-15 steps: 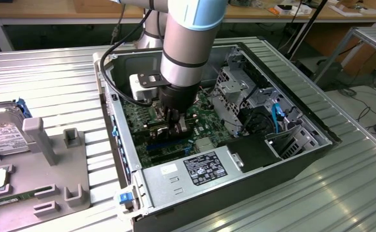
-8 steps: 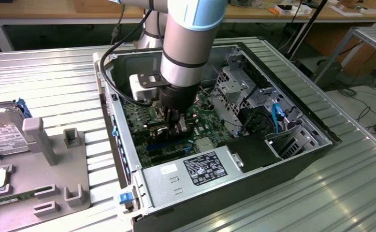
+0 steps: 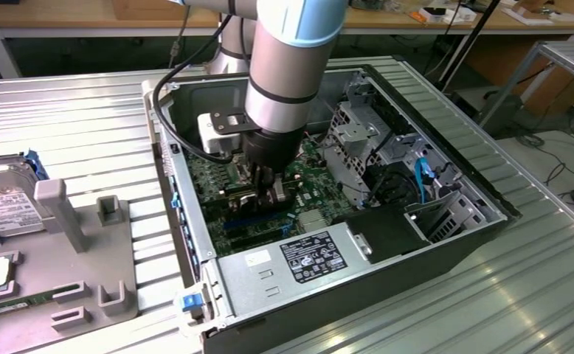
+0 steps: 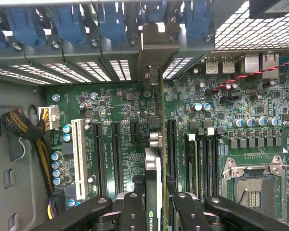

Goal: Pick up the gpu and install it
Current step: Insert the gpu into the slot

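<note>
Presently the gpu [image 4: 153, 192] stands on edge between the end effector [image 4: 153, 211] fingers [image 4: 133, 211], clamped at its top, bracket end toward the rear slot openings. It hangs over the motherboard [image 4: 115, 144] inside the open computer case [image 3: 267, 284], apparently lined up with an expansion slot. Seating cannot be confirmed. Case lies on the table [image 3: 71, 125].

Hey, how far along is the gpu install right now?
Done: the gpu is picked up and carried into the open case. In hand: the tool grips it edge-on, its bracket up by the rear slot openings, the card held over the motherboard slots. Left: the pictures don't show whether it is seated yet, and the tool has not let go.
</note>
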`<move>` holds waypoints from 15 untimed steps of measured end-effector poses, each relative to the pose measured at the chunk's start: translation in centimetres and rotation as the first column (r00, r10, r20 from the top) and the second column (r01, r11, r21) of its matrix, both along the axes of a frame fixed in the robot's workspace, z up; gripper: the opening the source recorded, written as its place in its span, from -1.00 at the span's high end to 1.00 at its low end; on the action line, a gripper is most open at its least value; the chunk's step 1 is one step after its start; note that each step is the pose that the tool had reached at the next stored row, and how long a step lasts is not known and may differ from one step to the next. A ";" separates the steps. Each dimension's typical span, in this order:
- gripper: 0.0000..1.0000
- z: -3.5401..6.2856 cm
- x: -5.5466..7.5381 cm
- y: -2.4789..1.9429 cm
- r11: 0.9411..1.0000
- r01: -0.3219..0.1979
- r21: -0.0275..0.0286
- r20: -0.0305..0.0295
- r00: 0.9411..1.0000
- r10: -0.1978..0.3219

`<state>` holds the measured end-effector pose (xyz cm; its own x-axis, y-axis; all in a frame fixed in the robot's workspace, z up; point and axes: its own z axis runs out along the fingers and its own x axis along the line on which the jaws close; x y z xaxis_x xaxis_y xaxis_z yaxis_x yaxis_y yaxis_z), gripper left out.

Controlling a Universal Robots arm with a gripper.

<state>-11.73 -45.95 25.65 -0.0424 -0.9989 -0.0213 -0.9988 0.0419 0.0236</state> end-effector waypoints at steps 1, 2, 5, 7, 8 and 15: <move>0.47 0.03 0.0 0.00 1.000 0.000 0.000 0.000 1.000 0.000; 0.47 0.07 0.0 0.00 1.000 0.000 0.000 0.000 1.000 0.000; 0.47 0.19 0.0 -0.02 1.000 0.000 0.000 -0.001 1.000 0.000; 0.47 0.19 0.0 -0.10 1.000 0.000 -0.001 -0.001 1.000 0.000; 0.47 0.19 0.0 -0.12 1.000 0.000 -0.001 -0.001 1.000 0.000; 0.47 0.12 0.0 -0.21 1.000 0.001 -0.002 -0.001 1.000 -0.001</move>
<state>-11.71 -46.16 25.77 -0.0433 -0.9989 -0.0193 -0.9988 0.0428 0.0242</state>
